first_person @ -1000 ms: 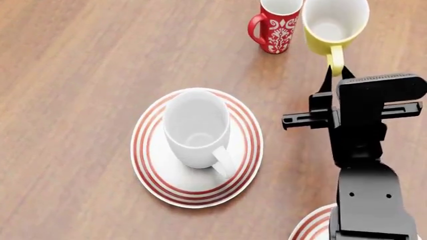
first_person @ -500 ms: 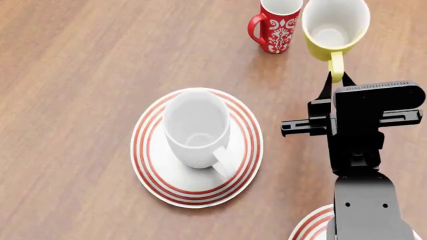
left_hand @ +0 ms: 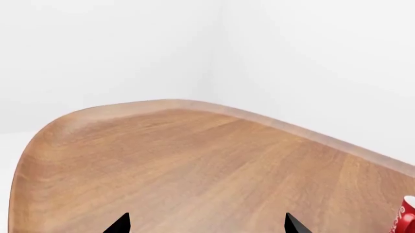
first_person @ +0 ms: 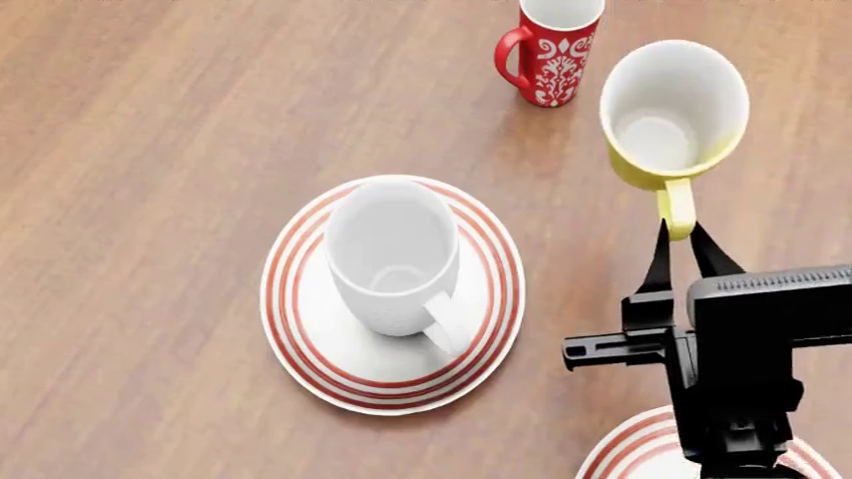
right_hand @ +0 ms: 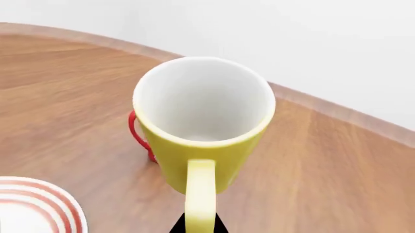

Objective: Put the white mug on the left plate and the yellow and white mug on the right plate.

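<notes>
At lower right, the right plate (first_person: 616, 451) peeks beside the right gripper (first_person: 676, 239), clenched on the yellow and white mug (first_person: 668, 115) by its handle. Centre: the white mug (first_person: 390, 255) on the left plate (first_person: 301, 329). Top: red mug (first_person: 552, 48), ornamented, no lettering. Left gripper (left_hand: 206, 224) spread apart.

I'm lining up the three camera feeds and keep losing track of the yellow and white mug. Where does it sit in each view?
Head view: the yellow and white mug is upper right, its handle between the right gripper's fingertips.
Right wrist view: it fills the centre, handle toward the camera.
Left wrist view: not in it.
Shared landmark: the red mug, beside the yellow one in the head view, peeks from behind it in the right wrist view and at the left wrist picture's edge.
</notes>
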Robot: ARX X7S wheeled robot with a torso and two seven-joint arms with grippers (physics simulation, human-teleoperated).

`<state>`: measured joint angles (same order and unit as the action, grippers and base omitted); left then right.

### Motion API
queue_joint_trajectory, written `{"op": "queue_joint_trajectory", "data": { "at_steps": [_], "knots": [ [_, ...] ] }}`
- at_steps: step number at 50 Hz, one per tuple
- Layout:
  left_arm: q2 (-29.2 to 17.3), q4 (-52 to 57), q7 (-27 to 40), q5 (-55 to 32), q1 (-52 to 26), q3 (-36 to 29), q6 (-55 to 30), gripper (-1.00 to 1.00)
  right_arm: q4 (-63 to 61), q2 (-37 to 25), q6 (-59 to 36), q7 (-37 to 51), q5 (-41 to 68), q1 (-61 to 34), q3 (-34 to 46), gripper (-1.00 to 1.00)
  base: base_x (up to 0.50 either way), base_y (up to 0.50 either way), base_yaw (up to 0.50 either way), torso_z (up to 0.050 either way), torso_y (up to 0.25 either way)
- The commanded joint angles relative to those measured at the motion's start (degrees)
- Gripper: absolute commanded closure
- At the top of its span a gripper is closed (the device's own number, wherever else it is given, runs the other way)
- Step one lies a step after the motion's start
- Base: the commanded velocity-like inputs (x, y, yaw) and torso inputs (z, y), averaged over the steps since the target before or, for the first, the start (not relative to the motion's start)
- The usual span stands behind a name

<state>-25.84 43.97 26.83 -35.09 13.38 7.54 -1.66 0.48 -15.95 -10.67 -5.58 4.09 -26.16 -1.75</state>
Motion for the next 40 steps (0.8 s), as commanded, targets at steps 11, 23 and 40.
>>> {"op": "queue_joint_trajectory", "data": {
  "at_steps": [11, 23, 40],
  "knots": [
    [0.4, 0.0, 0.0, 1.5, -0.3, -1.0, 0.8, -1.0, -25.4, -2.2, -7.5, 1.2, 2.9, 20.3, -5.1, 1.0, 0.0, 0.0, 0.0, 0.0, 0.0],
    [0.1, 0.4, 0.4, 1.4, 0.1, -0.8, 0.7, -1.0, -39.8, -1.5, -8.2, 1.1, 8.1, 32.7, -11.0, 1.0, 0.0, 0.0, 0.0, 0.0, 0.0],
    [-0.2, 0.0, 0.7, 1.4, -0.2, -1.0, 0.4, -1.0, -40.1, 1.4, 3.4, 0.9, 5.1, 46.1, -11.4, 1.0, 0.0, 0.0, 0.0, 0.0, 0.0]
  ]
}}
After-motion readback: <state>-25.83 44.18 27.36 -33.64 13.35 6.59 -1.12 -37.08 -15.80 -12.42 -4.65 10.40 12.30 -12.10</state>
